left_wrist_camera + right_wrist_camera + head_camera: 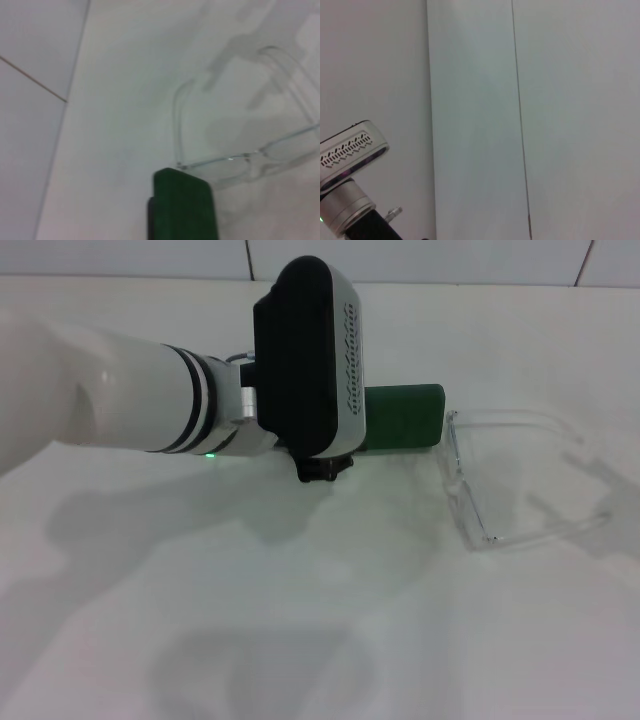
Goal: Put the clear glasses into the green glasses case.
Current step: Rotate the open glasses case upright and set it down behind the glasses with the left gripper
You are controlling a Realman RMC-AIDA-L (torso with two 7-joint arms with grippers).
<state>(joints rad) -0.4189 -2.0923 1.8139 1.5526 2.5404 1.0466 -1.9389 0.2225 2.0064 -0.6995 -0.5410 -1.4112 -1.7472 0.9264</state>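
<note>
The green glasses case (405, 418) lies closed mid-desk (300, 620), the clear glasses (500, 490) just beside its right end, arms unfolded; the left claw's (322, 468) grip I cannot tell

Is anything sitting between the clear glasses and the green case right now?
Nothing visible does. The clear glasses lie unfolded on the white table, right beside the green glasses case, with only bare table between them. The left arm's wrist hangs over the case's other end and hides whether the case is open.
</note>
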